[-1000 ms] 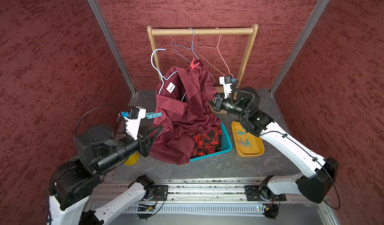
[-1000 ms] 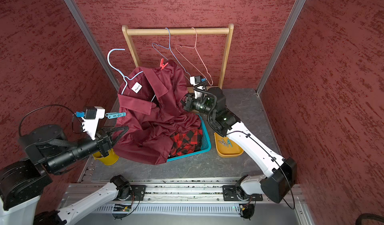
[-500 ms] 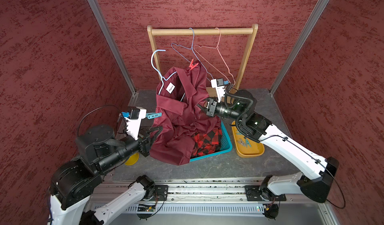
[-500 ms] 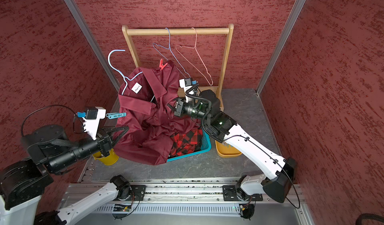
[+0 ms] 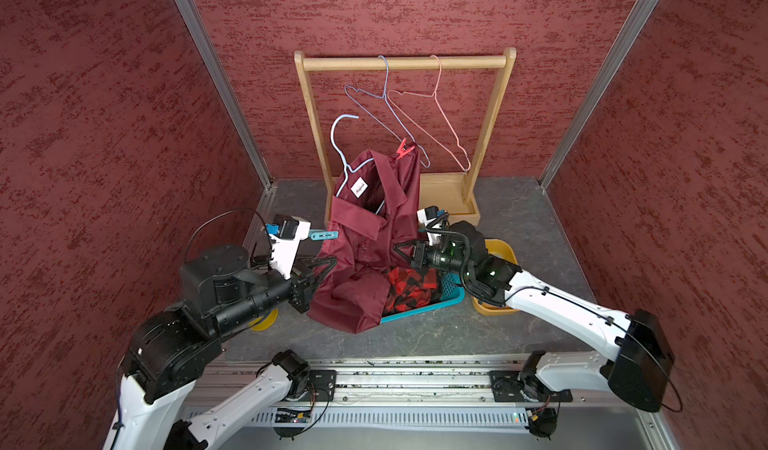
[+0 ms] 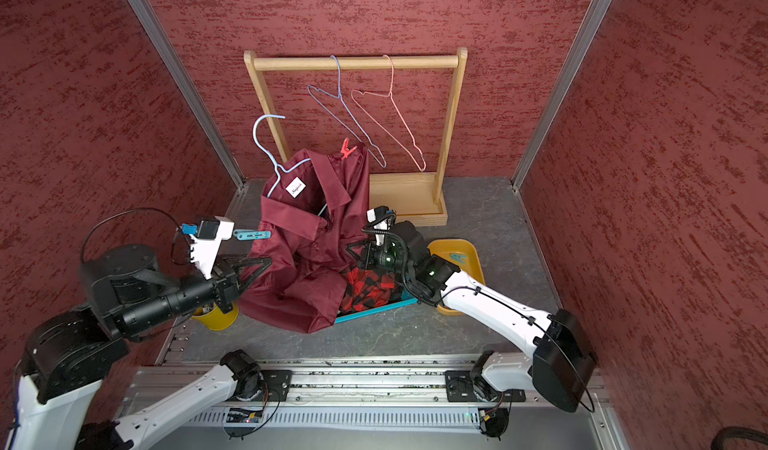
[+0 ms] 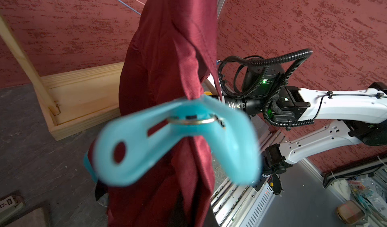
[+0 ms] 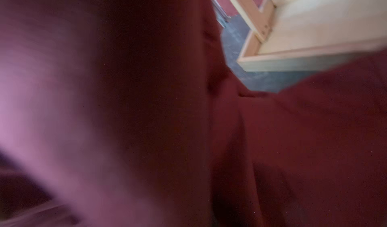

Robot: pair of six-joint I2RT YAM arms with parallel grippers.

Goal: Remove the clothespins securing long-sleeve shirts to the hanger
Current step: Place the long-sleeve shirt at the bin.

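Top view — teal clothespin on maroon shirt, just beside left pincer.

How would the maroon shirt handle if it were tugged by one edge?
Likely floppy: the maroon shirt sags in loose folds from the blue hanger over the teal basket. Probably slippery, judging by its sheen. A tug may drag the hanger along, since a red clothespin and a teal clothespin are clipped to it.

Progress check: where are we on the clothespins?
Done: two hangers bare on the rack, plaid shirt in the basket, a pin in the yellow tray. In hand: left gripper pinches the maroon shirt, right gripper shut against it. Left: its teal clothespin and red clothespin.
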